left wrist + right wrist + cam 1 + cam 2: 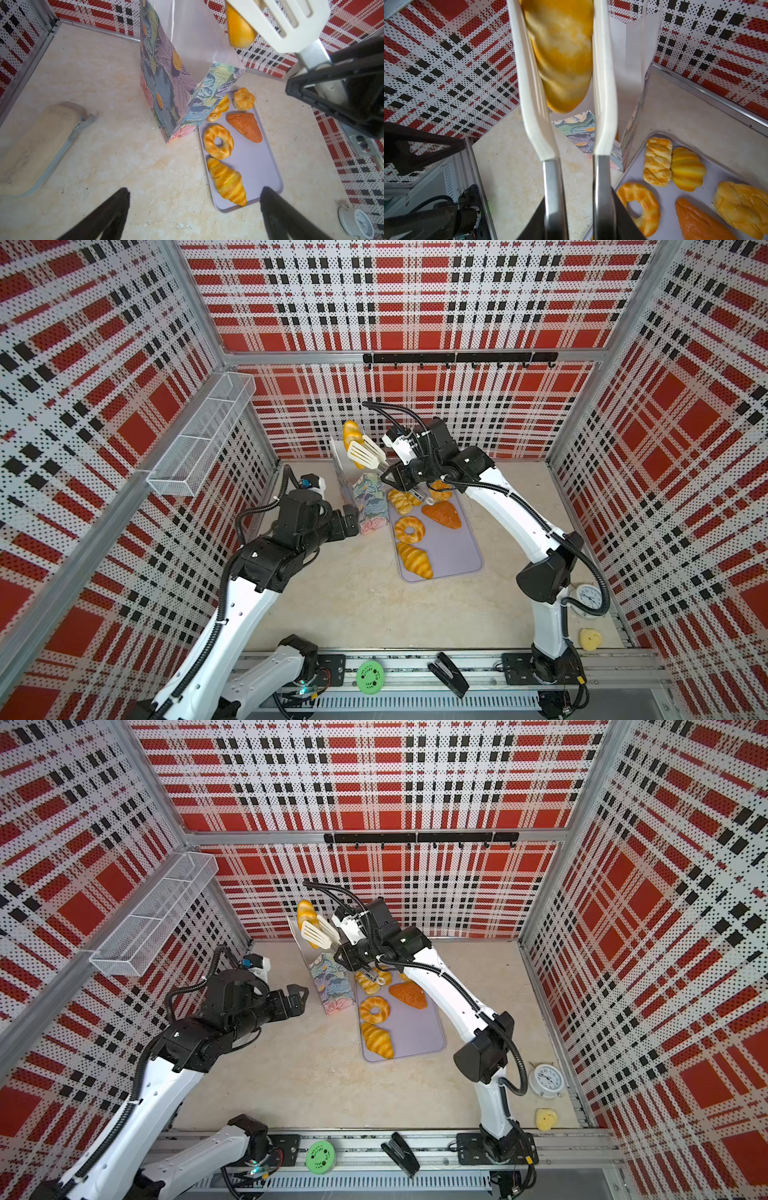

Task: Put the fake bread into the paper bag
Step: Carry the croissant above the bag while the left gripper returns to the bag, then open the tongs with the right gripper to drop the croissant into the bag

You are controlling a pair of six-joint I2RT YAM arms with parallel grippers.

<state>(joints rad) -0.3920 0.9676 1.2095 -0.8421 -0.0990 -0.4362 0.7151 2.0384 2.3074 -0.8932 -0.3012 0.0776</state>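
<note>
With jaws wide open, the left gripper (300, 999) hangs just beside the paper bag (370, 506) without bracing it, while tongs (360, 452) clamped in the right gripper (390, 473) pinch a roll (350, 430) above its mouth, so an off-centre drop could clip the rim and topple it.

the fake bread (562, 56) looks glossy, the tongs (602, 83) have matt white plastic heads on shiny metal arms, the paper bag (166, 87) is matt, the tray (257, 166) smooth.

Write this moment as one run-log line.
right gripper: shut on tongs | tongs: clamping roll above paper bag | left gripper: open, empty, beside bag | tray: six pastries
</note>
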